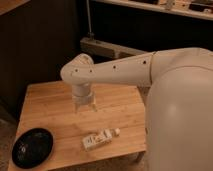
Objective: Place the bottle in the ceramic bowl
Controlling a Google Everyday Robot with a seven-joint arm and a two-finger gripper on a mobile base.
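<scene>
The bottle [100,138] lies on its side near the front edge of the wooden table [50,100], its white cap pointing right. At the table's front left corner sits the ceramic bowl [32,147], black, glossy and shallow, with nothing in it. My gripper [84,106] hangs pointing down over the middle of the table, behind the bottle and slightly left of it, well to the right of the bowl. Its fingers stand open and hold nothing.
My white arm [120,70] reaches in from the right, and its bulky body [180,115] stands just right of the table. Behind the table are a dark wall and a metal rail [107,47]. A shelf [165,7] runs along the top right.
</scene>
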